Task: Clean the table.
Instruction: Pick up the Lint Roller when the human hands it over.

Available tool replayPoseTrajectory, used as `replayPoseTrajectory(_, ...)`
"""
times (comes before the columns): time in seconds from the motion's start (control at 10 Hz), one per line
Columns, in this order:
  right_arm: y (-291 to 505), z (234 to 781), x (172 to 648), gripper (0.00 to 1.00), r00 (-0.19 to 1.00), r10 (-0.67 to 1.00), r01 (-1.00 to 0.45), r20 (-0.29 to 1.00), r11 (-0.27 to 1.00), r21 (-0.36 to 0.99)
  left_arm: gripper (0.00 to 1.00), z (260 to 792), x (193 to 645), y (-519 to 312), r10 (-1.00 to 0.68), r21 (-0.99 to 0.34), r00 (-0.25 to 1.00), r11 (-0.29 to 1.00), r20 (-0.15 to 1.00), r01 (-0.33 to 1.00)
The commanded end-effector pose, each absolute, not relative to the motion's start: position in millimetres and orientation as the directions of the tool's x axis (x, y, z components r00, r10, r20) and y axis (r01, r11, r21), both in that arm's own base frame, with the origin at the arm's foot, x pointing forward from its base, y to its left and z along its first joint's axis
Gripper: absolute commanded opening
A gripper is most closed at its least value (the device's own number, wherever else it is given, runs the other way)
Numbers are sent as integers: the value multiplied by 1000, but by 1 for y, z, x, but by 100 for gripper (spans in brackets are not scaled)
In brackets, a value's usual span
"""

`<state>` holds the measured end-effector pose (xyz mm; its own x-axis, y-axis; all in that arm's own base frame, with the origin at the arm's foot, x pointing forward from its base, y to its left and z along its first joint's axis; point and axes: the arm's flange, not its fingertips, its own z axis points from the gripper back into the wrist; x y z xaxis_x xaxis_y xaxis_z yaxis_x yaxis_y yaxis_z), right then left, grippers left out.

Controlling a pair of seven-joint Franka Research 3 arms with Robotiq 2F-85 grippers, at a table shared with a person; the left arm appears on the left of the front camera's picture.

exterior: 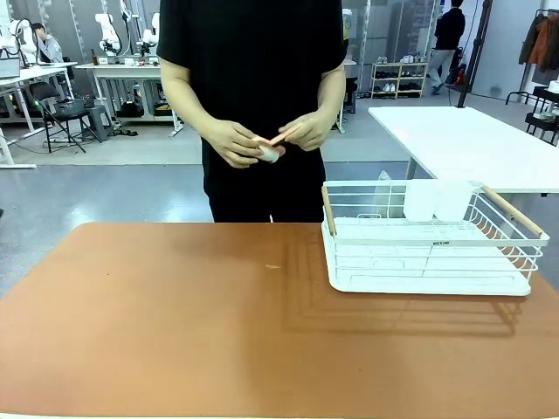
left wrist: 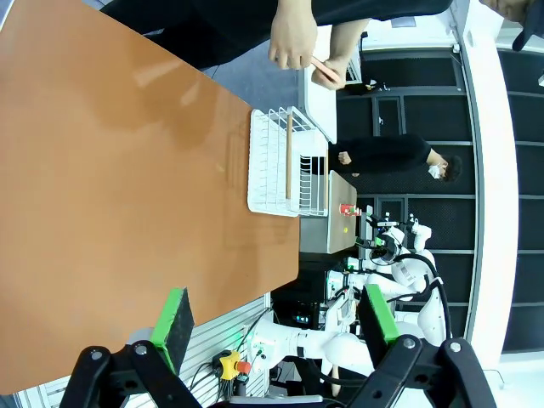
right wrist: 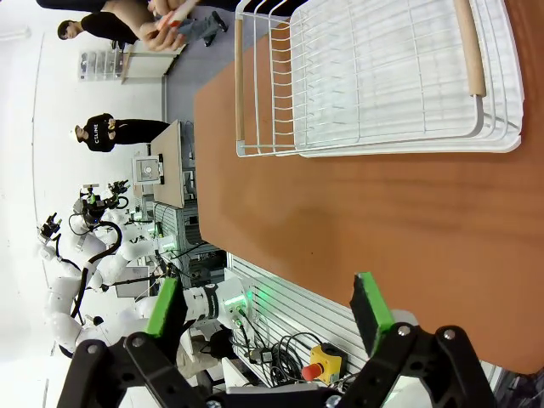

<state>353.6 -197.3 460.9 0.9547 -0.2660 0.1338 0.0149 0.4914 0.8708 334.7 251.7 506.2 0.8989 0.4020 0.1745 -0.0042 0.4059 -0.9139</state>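
left gripper [left wrist: 276, 314] wide open, empty | right gripper [right wrist: 268, 304] wide open, empty | tabletop [exterior: 157, 332] ahead of both | speck [exterior: 273, 266] mid-tabletop, neither arm clearly nearer

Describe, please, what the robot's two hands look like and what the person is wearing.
The left hand and the right hand look alike: two black, angular fingers with round bolt heads at the joints, each tipped with a bright green pad. The person's top is black and short-sleeved.
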Motion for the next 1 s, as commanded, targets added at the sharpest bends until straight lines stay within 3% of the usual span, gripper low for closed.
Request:
replayPoseTrajectory(0.0,-195,465,351,100,953,-268,7,139,481,877,100,508,330,252,399,-919,899,393,182,11)
replayPoseTrajectory(0.9,-195,465,351,100,953,-268,7,139,481,877,100,508,330,252,399,-919,899,393,182,11)
